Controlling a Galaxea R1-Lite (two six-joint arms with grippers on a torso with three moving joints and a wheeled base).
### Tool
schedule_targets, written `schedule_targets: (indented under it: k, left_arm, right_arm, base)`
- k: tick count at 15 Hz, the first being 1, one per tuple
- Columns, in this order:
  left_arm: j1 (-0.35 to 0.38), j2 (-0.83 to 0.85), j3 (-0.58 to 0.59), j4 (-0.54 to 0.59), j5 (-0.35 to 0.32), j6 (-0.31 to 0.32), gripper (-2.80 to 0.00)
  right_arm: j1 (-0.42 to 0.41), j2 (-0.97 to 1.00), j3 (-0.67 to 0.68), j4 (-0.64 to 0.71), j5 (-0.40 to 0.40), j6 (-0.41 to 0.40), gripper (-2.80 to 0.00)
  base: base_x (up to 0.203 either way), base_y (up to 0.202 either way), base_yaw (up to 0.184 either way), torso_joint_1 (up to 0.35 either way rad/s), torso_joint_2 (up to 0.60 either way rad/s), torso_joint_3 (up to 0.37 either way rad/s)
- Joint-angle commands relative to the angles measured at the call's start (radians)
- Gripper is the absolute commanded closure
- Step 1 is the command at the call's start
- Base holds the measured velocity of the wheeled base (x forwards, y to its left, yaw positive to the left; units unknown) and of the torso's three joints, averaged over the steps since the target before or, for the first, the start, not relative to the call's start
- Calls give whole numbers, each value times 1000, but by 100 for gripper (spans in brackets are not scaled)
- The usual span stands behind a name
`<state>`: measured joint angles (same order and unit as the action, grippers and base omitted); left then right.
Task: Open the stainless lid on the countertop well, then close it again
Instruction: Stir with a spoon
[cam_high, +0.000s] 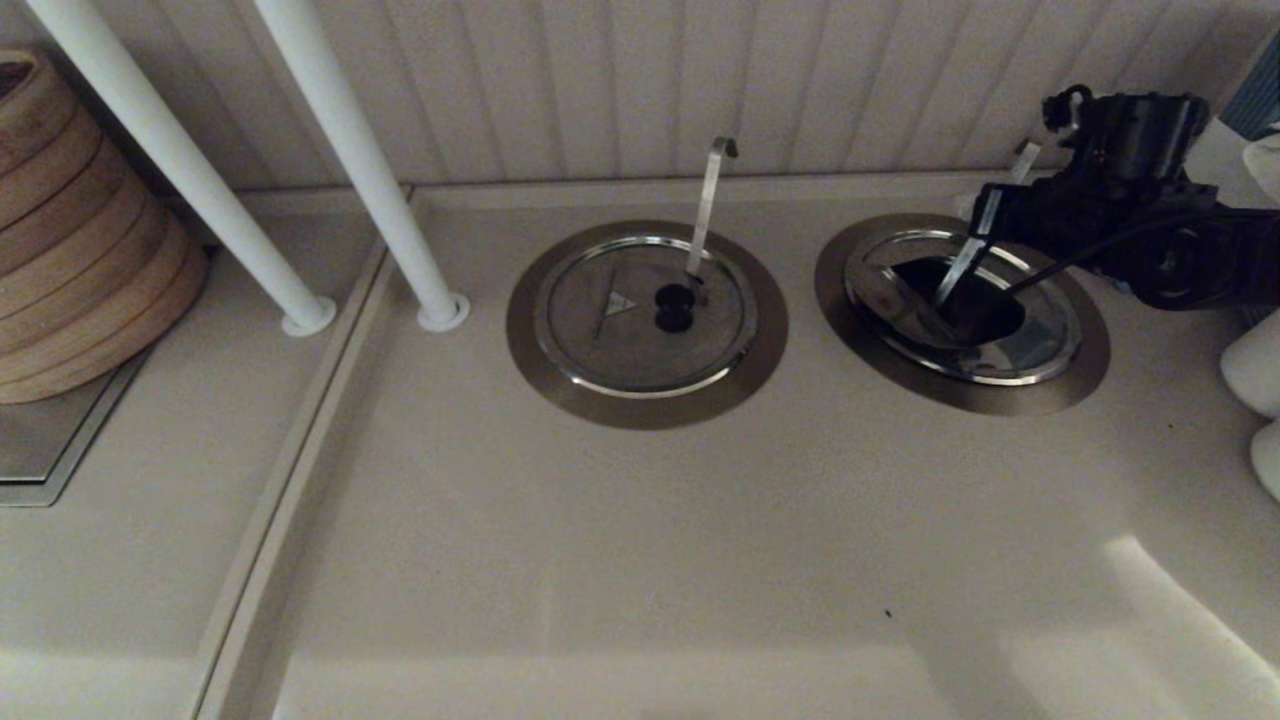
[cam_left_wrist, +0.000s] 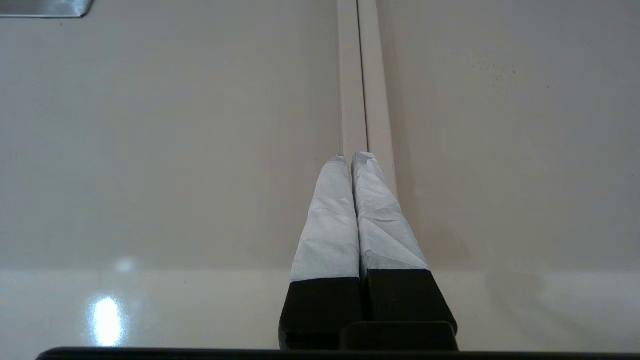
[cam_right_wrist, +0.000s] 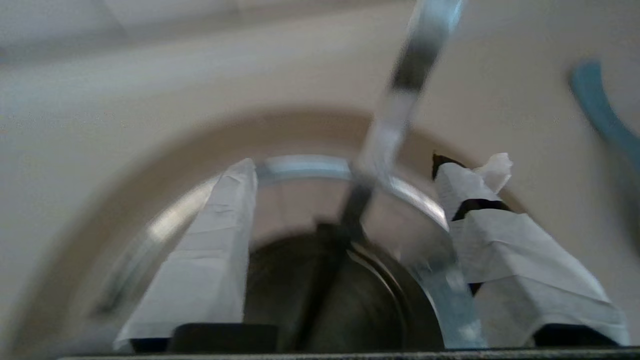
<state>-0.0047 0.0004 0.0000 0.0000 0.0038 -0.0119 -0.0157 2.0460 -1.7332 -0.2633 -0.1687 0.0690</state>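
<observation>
The stainless lid (cam_high: 900, 300) lies over the countertop well (cam_high: 838, 325) at the back right, its flap open, showing the dark inside of the well. A straight flat utensil handle (cam_high: 962, 268) pokes up through it. My right gripper (cam_high: 1000, 225) hovers over the lid, open. In the right wrist view the taped fingers (cam_right_wrist: 220, 240) straddle the handle (cam_right_wrist: 395, 125), the lid's rim (cam_right_wrist: 300, 167) and a dark round opening, with a bluish patch (cam_right_wrist: 452, 305) by one finger. My left gripper (cam_left_wrist: 352, 157) is shut on nothing above a countertop seam, out of the head view.
A second lidded well (cam_high: 600, 340) with a triangle mark, black knob and hook-tipped handle (cam_high: 710, 195) sits mid-counter. Two white posts (cam_high: 375, 190) stand at the back left, beside stacked bamboo steamers (cam_high: 70, 230). White objects (cam_high: 1255, 370) line the right edge.
</observation>
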Motion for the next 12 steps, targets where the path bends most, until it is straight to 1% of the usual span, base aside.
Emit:
schedule_targets:
  k: [1,6,9,11,12]
  left_arm:
    - [0,1,0,0,1,0,0]
    - [0,1,0,0,-1,0,0]
    - [0,1,0,0,-1,0,0]
    - [0,1,0,0,1,0,0]
    - [0,1,0,0,1,0,0]
  right_arm:
    - [0,9,-12,22,-5,-3,-280]
    - [-33,88,-63,14,5,13,-280]
    - [-44,150,-129,-4,37,81,-280]
    - [-48,185,-165,-23,38,99,-280]
    - [-49,202,-172,-56,41,109,-280]
  base:
    - [0,0,0,0,0,0]
    - [0,0,0,0,0,0]
    - [0,0,0,0,0,0]
    - [0,0,0,0,0,0]
    - [0,0,0,0,0,0]
